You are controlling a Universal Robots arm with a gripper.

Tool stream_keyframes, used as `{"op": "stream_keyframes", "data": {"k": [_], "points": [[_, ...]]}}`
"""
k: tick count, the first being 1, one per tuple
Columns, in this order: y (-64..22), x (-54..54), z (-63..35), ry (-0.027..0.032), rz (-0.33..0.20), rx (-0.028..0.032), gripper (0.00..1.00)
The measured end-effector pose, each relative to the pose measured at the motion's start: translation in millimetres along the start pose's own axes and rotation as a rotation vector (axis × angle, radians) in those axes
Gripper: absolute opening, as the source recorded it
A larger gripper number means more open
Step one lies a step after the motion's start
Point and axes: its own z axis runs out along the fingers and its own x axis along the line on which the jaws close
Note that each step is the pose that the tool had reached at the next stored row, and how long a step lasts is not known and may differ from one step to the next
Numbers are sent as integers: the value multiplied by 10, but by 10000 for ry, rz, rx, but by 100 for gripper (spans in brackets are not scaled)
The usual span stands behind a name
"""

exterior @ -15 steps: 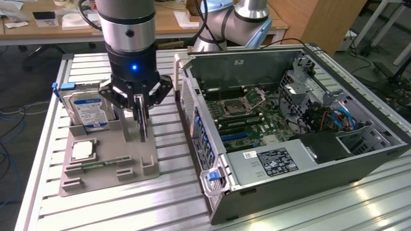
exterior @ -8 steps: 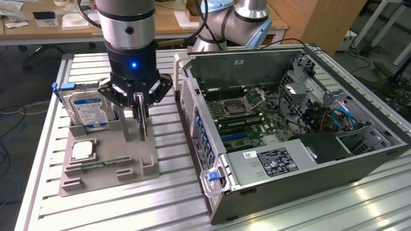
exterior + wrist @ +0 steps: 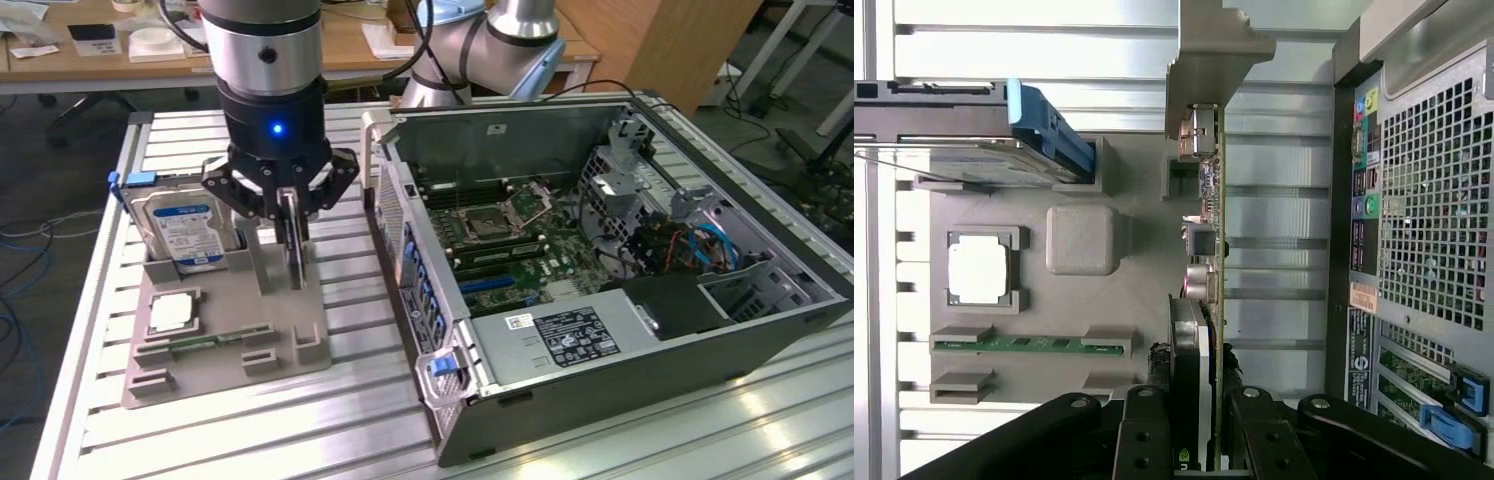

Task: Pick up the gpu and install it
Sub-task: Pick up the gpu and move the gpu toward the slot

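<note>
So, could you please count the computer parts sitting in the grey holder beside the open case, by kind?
Hard drive: 1
CPU chip: 1
Memory stick: 1
gpu: 1
Total: 4

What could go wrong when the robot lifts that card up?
The gripper pinches the gpu by its thin top edge, so it might tilt or slip. The hard drive stands close beside it and the computer case on the other side, so a swinging card could bump either.
</note>
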Motion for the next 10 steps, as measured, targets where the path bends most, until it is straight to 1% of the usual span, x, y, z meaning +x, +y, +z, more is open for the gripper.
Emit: {"op": "stream_keyframes", "data": {"k": [10], "points": [[2, 1, -62, -1, -3, 0, 28]]}}
